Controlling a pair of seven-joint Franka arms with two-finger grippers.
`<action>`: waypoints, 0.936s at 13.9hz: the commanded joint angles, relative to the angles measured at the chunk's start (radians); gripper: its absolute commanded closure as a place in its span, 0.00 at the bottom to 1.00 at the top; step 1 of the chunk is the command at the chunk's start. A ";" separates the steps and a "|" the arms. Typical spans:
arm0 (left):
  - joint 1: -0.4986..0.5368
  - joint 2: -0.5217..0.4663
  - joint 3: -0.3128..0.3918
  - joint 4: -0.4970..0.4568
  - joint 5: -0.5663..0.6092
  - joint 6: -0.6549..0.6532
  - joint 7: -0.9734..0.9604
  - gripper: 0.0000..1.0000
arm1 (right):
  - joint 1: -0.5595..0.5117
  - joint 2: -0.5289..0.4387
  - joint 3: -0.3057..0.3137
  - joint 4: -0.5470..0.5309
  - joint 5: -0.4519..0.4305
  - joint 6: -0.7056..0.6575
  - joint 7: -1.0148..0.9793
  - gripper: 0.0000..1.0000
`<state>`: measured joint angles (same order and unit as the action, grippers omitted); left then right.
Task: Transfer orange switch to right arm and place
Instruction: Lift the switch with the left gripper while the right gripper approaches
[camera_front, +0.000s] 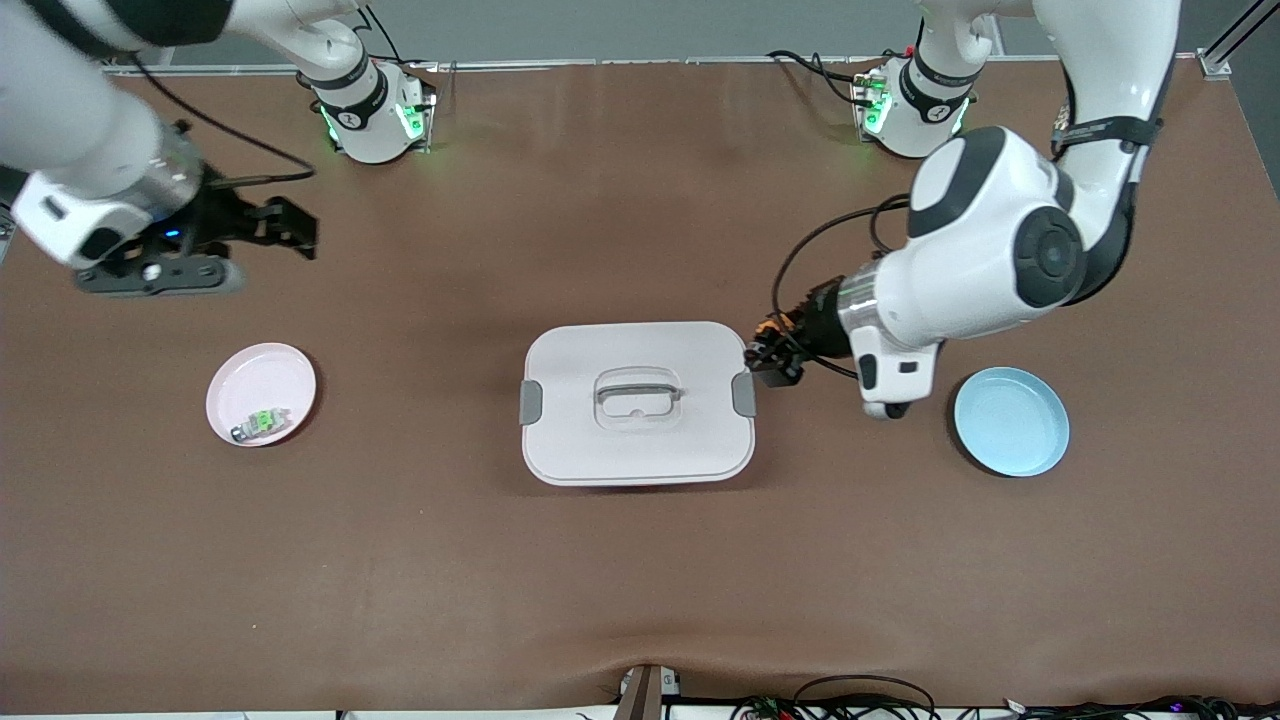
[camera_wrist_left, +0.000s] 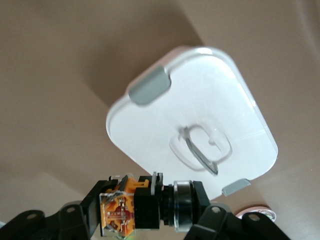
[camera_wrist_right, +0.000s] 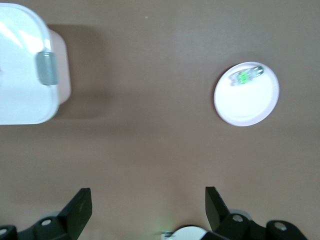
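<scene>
Step in hand: carrying the orange switch (camera_wrist_left: 131, 206) toward the handover, judged from the positions; not yet given to the right arm (camera_front: 95, 150)
Orange switch: up in the air, clamped in the left claw (camera_front: 768, 352), just beside the edge of the white lidded box (camera_front: 637, 402) at the left arm's end of it; seen close in the left wrist view, lying crosswise between the fingers
Left claw: closed tight on the orange switch, holding it by its two ends
Right claw: (camera_front: 290, 226) spread wide, holding nothing and touching nothing; over bare bench (camera_front: 640, 580) toward the right arm's end, well apart from the left claw
Next move, as a judgement: bringing both claws together over the middle of the bench, with a free part of the switch turned to the open right claw
Likely place to set down: cannot tell; pink plate (camera_front: 261, 394) already has a small green-and-grey switch (camera_front: 262, 422), blue plate (camera_front: 1011, 421) has nothing
</scene>
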<state>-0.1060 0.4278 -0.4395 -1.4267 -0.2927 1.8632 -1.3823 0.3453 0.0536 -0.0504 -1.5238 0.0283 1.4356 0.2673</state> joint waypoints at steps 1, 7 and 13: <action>-0.058 0.055 0.002 0.086 -0.013 -0.012 -0.125 1.00 | 0.055 -0.005 -0.011 0.011 0.109 -0.001 0.131 0.00; -0.129 0.078 0.002 0.088 -0.013 0.085 -0.287 1.00 | 0.141 -0.005 -0.008 -0.048 0.242 0.184 0.302 0.00; -0.172 0.080 0.002 0.088 -0.036 0.097 -0.296 1.00 | 0.237 -0.035 -0.006 -0.254 0.375 0.532 0.386 0.00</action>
<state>-0.2598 0.4990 -0.4399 -1.3628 -0.3101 1.9526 -1.6563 0.5415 0.0559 -0.0488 -1.6950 0.3771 1.8729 0.6213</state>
